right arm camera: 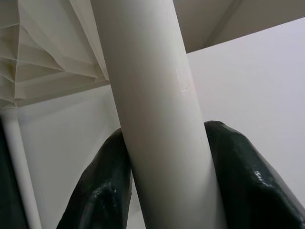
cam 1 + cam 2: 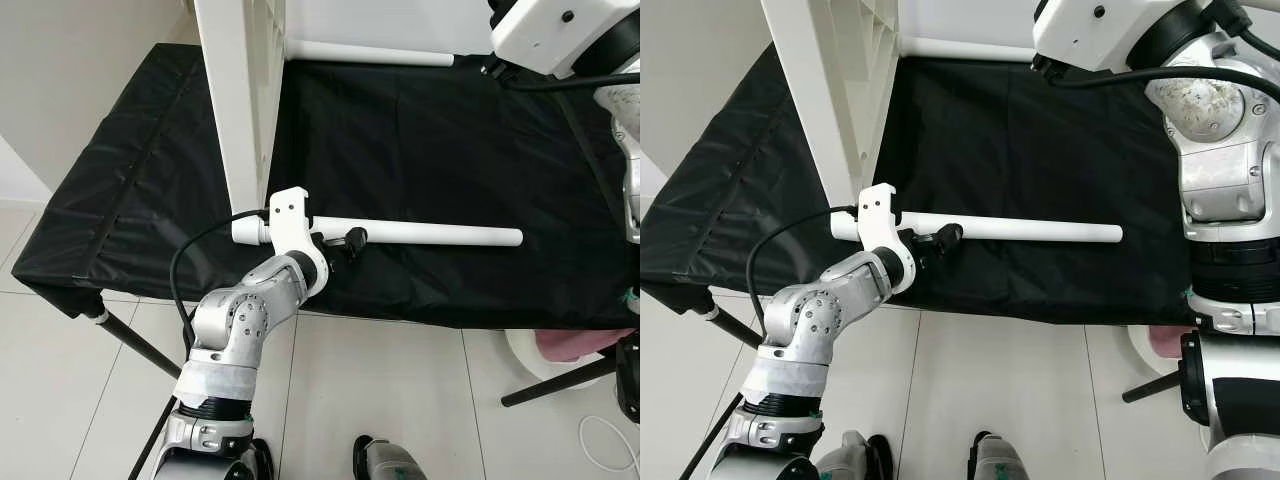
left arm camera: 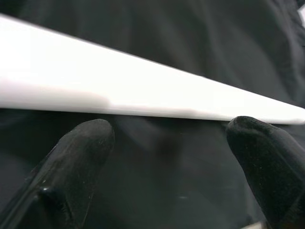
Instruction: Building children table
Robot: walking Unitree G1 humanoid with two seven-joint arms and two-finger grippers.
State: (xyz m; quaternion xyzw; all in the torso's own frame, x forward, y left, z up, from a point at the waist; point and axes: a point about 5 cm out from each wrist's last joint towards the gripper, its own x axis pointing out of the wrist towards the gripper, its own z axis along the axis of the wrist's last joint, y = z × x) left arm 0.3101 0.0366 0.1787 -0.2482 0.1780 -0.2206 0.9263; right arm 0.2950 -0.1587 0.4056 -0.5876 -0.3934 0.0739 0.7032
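My left tool (image 2: pixel 345 243) sits spread beside the lower white leg (image 2: pixel 420 234) on the black worktop (image 2: pixel 450 140). My right tool (image 1: pixel 167 191) is pinching another white leg (image 1: pixel 152 95) of the upended table (image 2: pixel 240 90).

Table leg (image 2: pixel 420 234) flat on the cloth-covered bench (image 2: pixel 450 130), tabletop (image 2: pixel 240 90) upright at its left end.

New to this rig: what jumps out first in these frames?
A white table leg lies across the black-covered table, the open left gripper at its near side. Behind stands the white tabletop on edge; the right gripper is clamped on another white leg.
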